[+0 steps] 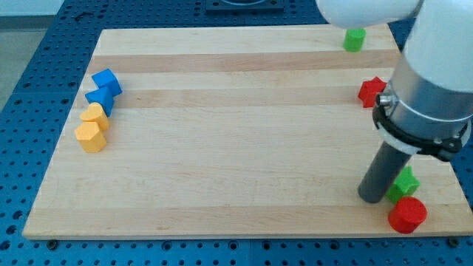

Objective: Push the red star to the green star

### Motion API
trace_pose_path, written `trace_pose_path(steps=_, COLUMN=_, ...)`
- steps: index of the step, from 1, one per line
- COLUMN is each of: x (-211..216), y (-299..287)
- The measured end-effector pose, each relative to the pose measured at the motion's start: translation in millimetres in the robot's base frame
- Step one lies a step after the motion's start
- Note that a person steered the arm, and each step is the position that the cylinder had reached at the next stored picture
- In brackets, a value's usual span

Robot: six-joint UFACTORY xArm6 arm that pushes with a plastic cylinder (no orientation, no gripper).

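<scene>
The red star (370,91) lies near the board's right edge, partly hidden by my arm's housing. The green star (406,183) lies lower down, near the view's bottom right, well below the red star. My tip (372,199) rests on the board just left of the green star, close to or touching it, and far below the red star.
A red rounded block (407,215) sits just below the green star at the board's (236,148) corner. A small green block (355,40) is at the top right. Two blue blocks (106,81) (98,97) and two yellow blocks (95,115) (90,137) cluster at the left. My arm (429,96) overhangs the right edge.
</scene>
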State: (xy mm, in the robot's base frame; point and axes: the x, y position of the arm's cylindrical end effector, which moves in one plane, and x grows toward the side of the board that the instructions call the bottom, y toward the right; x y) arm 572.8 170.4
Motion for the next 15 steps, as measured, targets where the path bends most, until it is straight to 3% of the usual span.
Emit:
trace_pose_path(steps=2, x=-0.5, y=-1.8)
trace_pose_path(steps=3, x=-49.1, y=-34.3)
trace_pose_path(steps=4, x=-123.5, y=-52.1)
trace_pose_path(steps=6, x=-278.4, y=-11.0)
trace_pose_path(steps=7, x=-305.0, y=9.6)
trace_pose_path(steps=9, x=-290.9, y=69.9)
trace_pose_path(steps=11, x=-208.6, y=81.5)
trace_pose_path(steps=12, x=-187.4, y=81.5)
trace_pose_path(steps=13, x=-188.1, y=81.5)
trace_pose_path(steps=14, x=-248.1, y=81.7)
trace_pose_path(steps=15, x=-274.1, y=66.2)
